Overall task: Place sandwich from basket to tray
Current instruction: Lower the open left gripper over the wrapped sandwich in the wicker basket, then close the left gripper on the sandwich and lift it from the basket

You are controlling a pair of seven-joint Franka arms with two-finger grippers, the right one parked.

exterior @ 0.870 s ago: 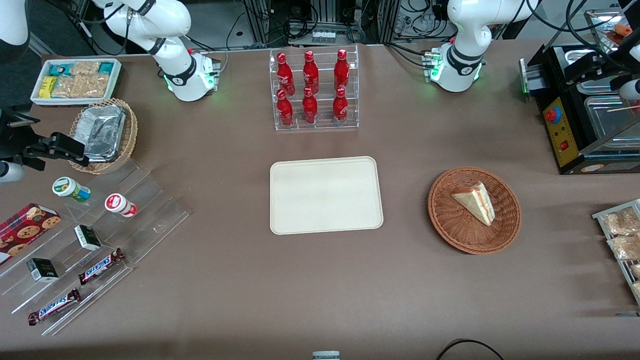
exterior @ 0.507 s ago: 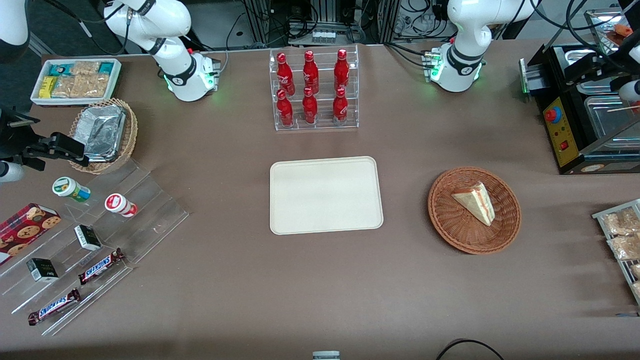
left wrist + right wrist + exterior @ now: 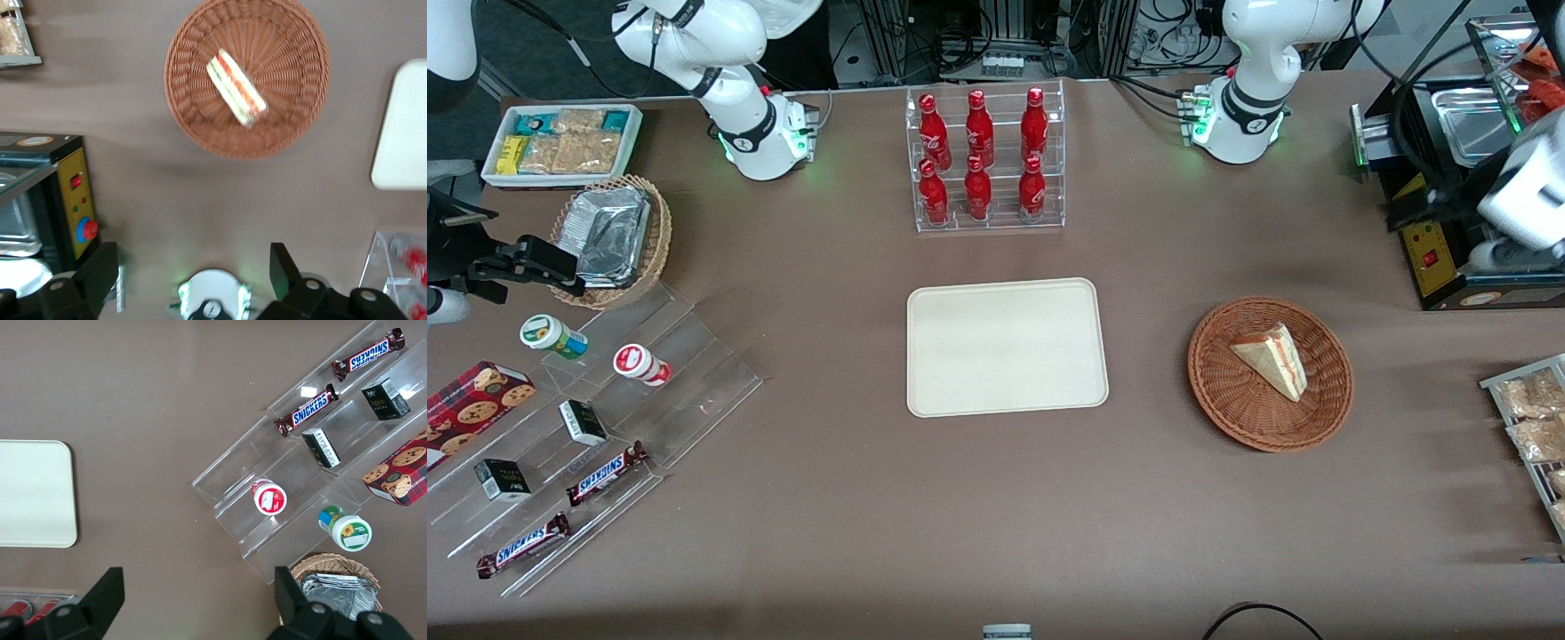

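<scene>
The gripper point(image 3: 193, 280) hangs high over the table, jaws spread wide with nothing between them, looking straight down. Ahead of the open fingers point(image 3: 100, 270) sits the basket point(image 3: 293, 120), well clear of them, and the sandwich point(image 3: 237, 87) lies in its middle, cut edge up, red and green layers showing. That height probably gives a clean line before dropping in. The tray point(image 3: 400, 133) waits bare off to one side of the jaws, beside the basket, ready to receive. Nothing grasped yet.
</scene>
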